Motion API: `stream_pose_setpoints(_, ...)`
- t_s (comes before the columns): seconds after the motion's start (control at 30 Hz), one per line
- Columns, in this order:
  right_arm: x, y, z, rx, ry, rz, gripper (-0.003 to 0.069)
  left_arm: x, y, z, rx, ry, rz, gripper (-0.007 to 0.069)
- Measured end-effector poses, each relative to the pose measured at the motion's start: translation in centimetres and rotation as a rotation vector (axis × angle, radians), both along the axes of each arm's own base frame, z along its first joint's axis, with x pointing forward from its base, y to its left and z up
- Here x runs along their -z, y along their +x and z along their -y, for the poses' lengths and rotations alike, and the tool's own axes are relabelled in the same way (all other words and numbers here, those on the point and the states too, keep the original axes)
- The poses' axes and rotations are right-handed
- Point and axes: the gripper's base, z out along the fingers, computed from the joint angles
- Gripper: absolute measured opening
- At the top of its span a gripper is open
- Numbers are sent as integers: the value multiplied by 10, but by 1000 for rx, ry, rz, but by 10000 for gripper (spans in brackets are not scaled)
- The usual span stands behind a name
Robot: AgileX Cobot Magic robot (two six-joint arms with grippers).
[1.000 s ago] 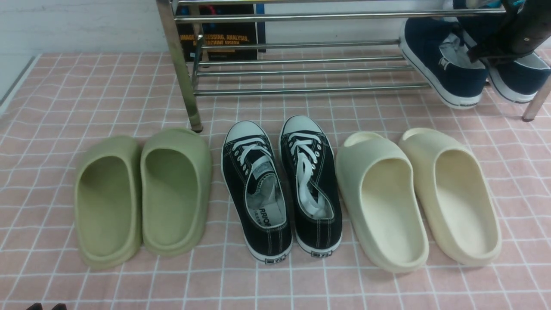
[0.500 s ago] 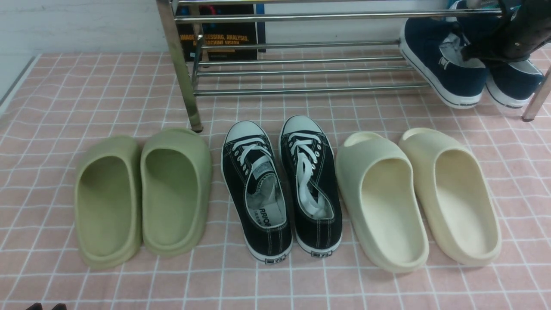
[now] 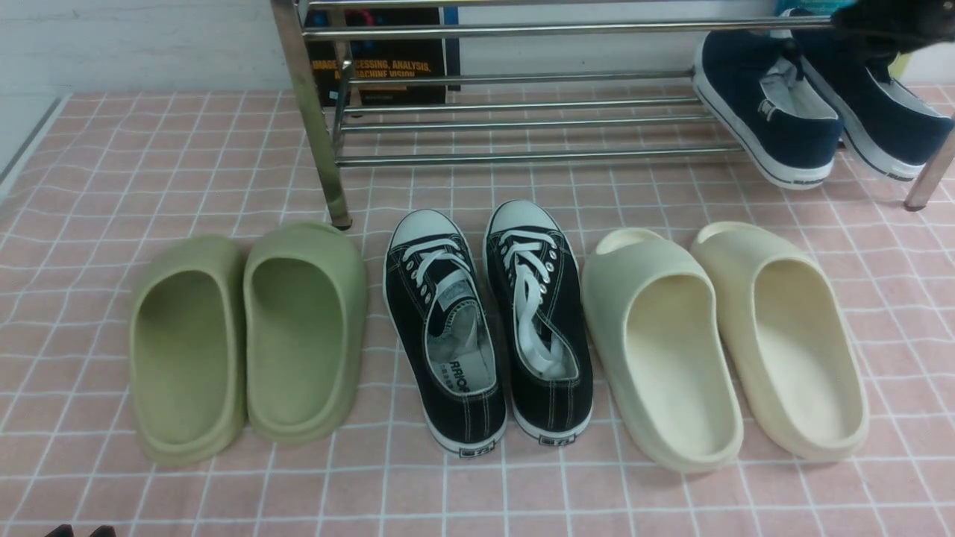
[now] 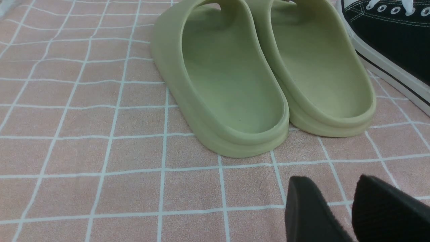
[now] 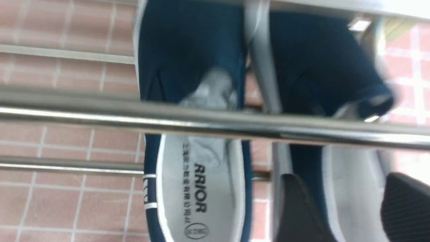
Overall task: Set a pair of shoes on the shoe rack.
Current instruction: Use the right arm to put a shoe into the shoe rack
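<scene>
Pair of shoes point(image 3: 791, 130) sits on the low tier of the shoe rack point(image 3: 522, 156), far right end, approx. 1 o'clock from the robot. Toes point in toward 12. Heels hang out over the front bar toward 6 and tip down. The two lie side by side, close together. Right tool point(image 5: 346, 188) hangs above them, up by the upper bar, jaws well apart, nothing in them. Left tool point(image 4: 344, 191) is low at 7 o'clock over the bench point(image 3: 112, 149), narrow gap btwn fingers, empty.

Handling, my guess: canvas slip-ons, so light. Uppers are soft & will fold under a pinch; rubber soles are stiffer. Best hold is prob. the heel collars: pinch the two inner walls together so both lift as one. Toe cloth would just collapse. Rubber should grip some, but the bars are thin, round, slick chrome. W/ the heels overhanging, the pair could slide out toward 6 if nudged.

Room is tight. The upper bar runs right over the shoes, so any way out goes back toward 6, not straight up. A rack leg stands just beside the right-hand shoe at 3 o'clock. Toward 9 the tier is bare for most of its width. Below at 6, cream slides point(image 3: 664, 350) lie on the bench, apart from the heels. Black sneakers point(image 3: 448, 335) & green slides point(image 3: 298, 335) lie further toward 9.
</scene>
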Motion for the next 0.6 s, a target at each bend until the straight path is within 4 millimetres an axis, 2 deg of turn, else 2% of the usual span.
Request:
stream_pose_setpoints(0.03,0,0,0,0,-2,-1,332,0,0,0,0,0,0,239)
stream_pose_setpoints(0.07,-8,-5,1,2,-30,2,288,0,0,0,0,0,0,239)
stream_pose_setpoints(0.17,-5,-12,9,28,-125,-89,199,0,0,0,0,0,0,239)
stream_pose_setpoints(0.27,2,-18,25,91,-185,-183,124,0,0,0,0,0,0,239)
stream_pose_setpoints(0.4,6,-28,65,229,-168,-250,35,0,0,0,0,0,0,239)
stream_pose_setpoints(0.43,7,-29,69,242,-164,-255,31,0,0,0,0,0,0,239)
stream_pose_setpoints(0.47,13,-32,83,283,-132,-279,3,0,0,0,0,0,0,239)
stream_pose_setpoints(0.5,18,-33,89,292,-115,-294,-6,0,0,0,0,0,0,239)
stream_pose_setpoints(0.53,19,-34,90,293,-106,-298,-10,0,0,0,0,0,0,239)
stream_pose_setpoints(0.57,35,-35,97,299,-67,-338,-18,0,0,0,0,0,0,239)
stream_pose_setpoints(0.6,37,-35,97,297,-57,-341,-18,0,0,0,0,0,0,239)
